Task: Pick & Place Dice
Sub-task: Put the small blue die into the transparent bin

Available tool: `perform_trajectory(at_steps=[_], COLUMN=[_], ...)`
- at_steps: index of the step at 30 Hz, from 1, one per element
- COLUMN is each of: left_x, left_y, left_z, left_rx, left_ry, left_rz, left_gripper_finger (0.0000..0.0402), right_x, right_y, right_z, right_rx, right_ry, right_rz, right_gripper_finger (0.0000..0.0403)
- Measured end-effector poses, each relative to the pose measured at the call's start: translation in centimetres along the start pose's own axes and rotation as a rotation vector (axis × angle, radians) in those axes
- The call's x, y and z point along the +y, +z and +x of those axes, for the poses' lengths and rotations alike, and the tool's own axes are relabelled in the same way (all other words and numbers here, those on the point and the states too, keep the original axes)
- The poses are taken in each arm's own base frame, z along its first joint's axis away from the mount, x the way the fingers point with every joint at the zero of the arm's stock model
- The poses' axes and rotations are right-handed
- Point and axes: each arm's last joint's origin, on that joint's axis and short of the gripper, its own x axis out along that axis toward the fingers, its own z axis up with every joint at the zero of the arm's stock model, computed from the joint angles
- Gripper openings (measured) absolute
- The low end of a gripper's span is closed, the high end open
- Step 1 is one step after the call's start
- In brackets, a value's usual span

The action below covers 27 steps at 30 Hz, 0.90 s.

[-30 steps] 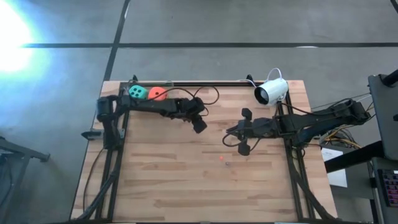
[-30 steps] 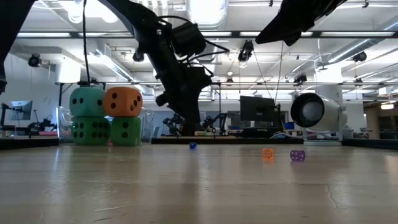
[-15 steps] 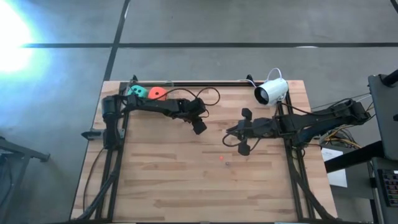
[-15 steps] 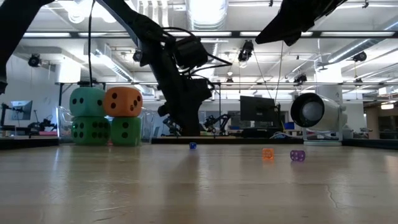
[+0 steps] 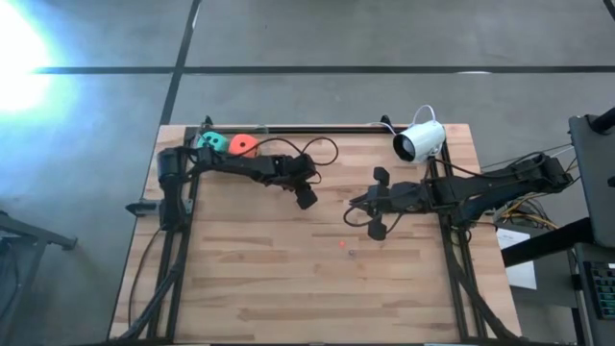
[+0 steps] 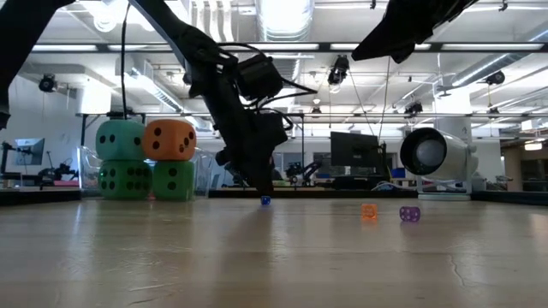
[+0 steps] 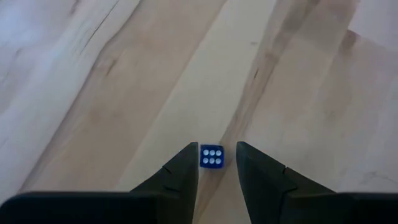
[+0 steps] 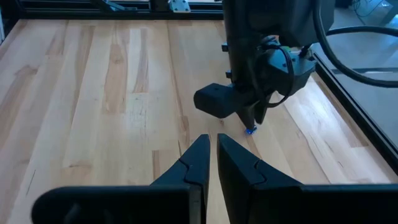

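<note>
My left gripper [image 7: 216,167] straddles the tiny blue die [image 7: 212,157], jaws open; bare wooden table [image 7: 93,93] all around it; right gripper [image 8: 211,155] nearly closed

Bright ceiling lights [image 6: 282,17], floor glare [image 5: 14,58] upper left; soft shadows.

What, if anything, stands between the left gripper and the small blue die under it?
Nothing visible does. The left gripper has its open fingers on either side of the small blue die, with only bare table around it. The right gripper waits mid-table, off to the side. The stacked big dice sit in the far corner.
</note>
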Motion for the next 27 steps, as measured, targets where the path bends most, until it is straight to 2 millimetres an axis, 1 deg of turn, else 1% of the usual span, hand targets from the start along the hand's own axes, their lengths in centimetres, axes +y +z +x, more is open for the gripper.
perform_trajectory(at_steps=[9,16,19,27], left_x=[0.1,0.2,0.3,0.3], left_y=[-0.9,-1.5,-1.9,-1.9], left_z=[0.6,1.1,1.3,1.3], left_rx=[0.004,-0.044,-0.035,-0.038], left_ry=[0.001,-0.009,-0.007,-0.007], left_rz=[0.002,-0.002,-0.001,0.018], left_gripper_finger=[0.0113,0.0113,0.0113,0.0113], right_x=[0.0,0.0,0.0,0.0], right_y=[0.0,0.0,0.0,0.0], right_z=[0.0,0.0,0.0,0.0], right_rx=[0.000,0.000,0.000,0.000], right_ry=[0.000,0.000,0.000,0.000], right_rz=[0.000,-0.001,0.000,0.000], right_gripper_finger=[0.0027,0.0027,0.0027,0.0027])
